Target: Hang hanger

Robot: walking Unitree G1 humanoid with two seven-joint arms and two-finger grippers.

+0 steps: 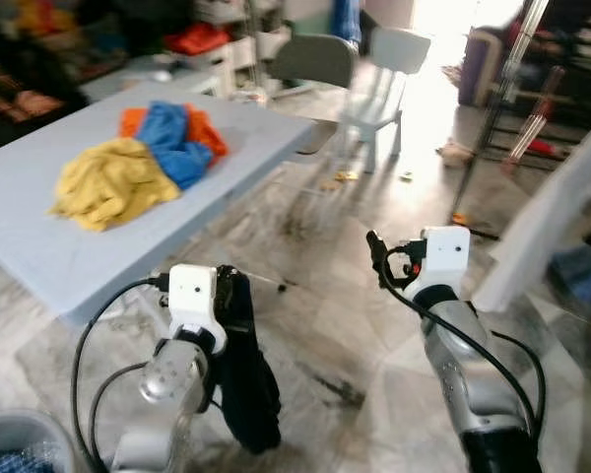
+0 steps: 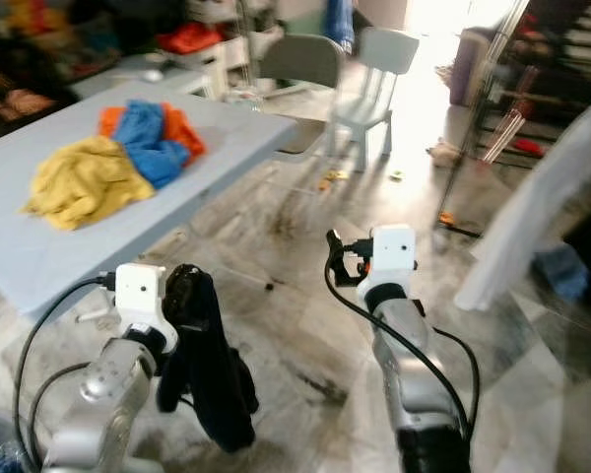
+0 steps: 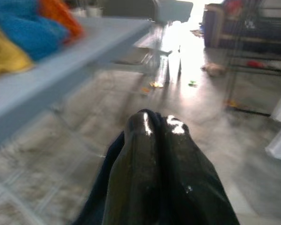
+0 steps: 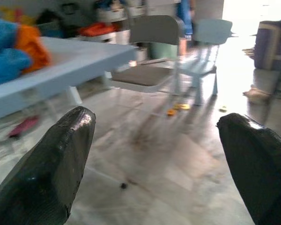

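My left gripper (image 1: 232,288) is held high above the floor, shut on a dark navy garment (image 1: 248,394) that hangs down from its fingers. In the left wrist view the two black fingers (image 3: 152,154) are pressed together with the dark cloth (image 3: 96,201) beneath them. A thin pale rod (image 1: 266,282) sticks out beside the cloth; I cannot tell whether it is a hanger. My right gripper (image 1: 379,258) is raised to the right at about the same height. It stands open and empty, its fingertips (image 4: 61,159) wide apart.
A light blue table (image 1: 39,246) on the left carries yellow (image 1: 108,182), blue (image 1: 177,138) and orange clothes. Behind it stand a grey chair (image 1: 310,64) and a small pale chair (image 1: 389,59). A metal rack (image 1: 507,89) and a white hanging cloth (image 1: 557,212) are on the right. A basket (image 1: 20,443) sits at lower left.
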